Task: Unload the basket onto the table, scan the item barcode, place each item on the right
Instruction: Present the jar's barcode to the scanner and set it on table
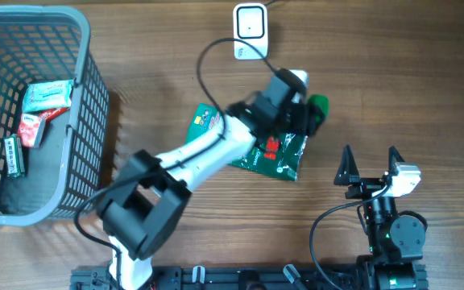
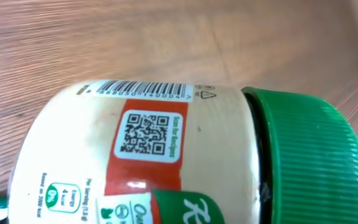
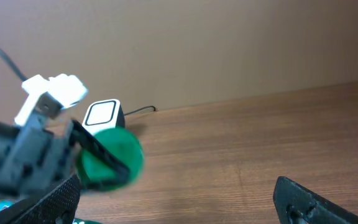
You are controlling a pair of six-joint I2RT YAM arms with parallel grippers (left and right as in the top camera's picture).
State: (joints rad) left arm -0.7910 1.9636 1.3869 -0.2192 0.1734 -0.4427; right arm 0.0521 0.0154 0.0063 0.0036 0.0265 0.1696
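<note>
While left fingers (image 3: 101,151) clamp the jar (image 2: 166,143) near the scanner (image 1: 250,31), right fingers (image 1: 347,165) stand apart — open table (image 1: 425,80) around.

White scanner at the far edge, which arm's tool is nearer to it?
Left. The left tool, gripping the green-capped jar, is in front of the scanner; the right tool, open, is farther away.

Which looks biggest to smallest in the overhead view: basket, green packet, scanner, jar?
1. basket
2. green packet
3. scanner
Unranked: jar, mostly hidden by the left gripper.
</note>
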